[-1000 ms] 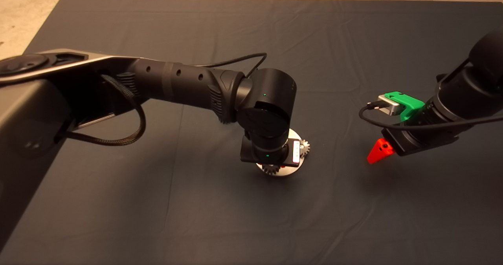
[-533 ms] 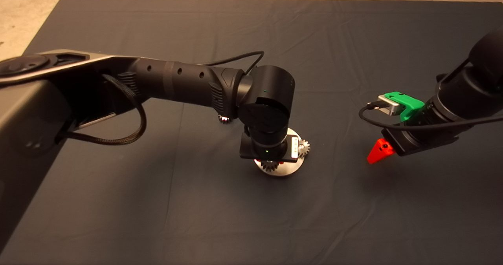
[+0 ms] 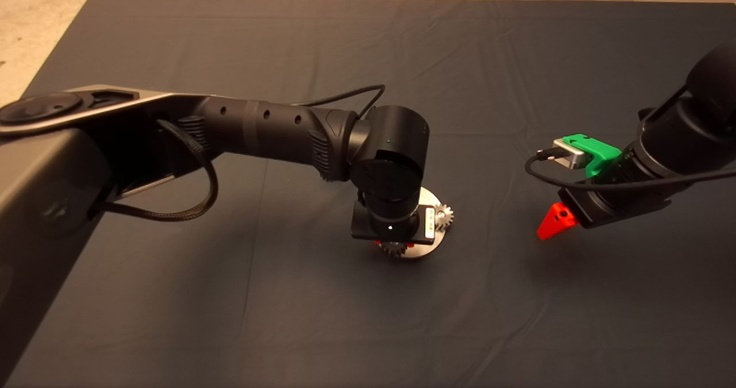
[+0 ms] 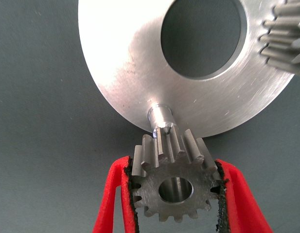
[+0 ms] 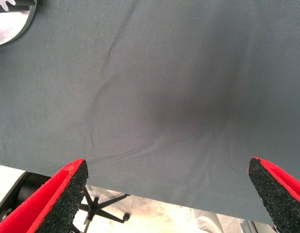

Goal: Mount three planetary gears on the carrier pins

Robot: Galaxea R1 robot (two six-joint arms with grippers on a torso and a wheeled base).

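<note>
Red fingers [image 4: 115,194] of the left gripper [image 4: 174,194] clamped a small toothed grey steel planetary gear [image 4: 173,182] by its sides, bore facing the wrist camera. Just beyond the jaws stood a short bare silver carrier pin [image 4: 159,116], touching or nearly touching the gear's far teeth, so the bore sat short of the pin and, by my judgement, needed carrying forward over it. Farther on lay the flat round silver disc [image 4: 120,58], a second gear [image 4: 286,34] mounted at its far rim. The right gripper [image 5: 167,189] hung spread wide and empty, well apart over the dark mat [image 5: 179,87].
</note>
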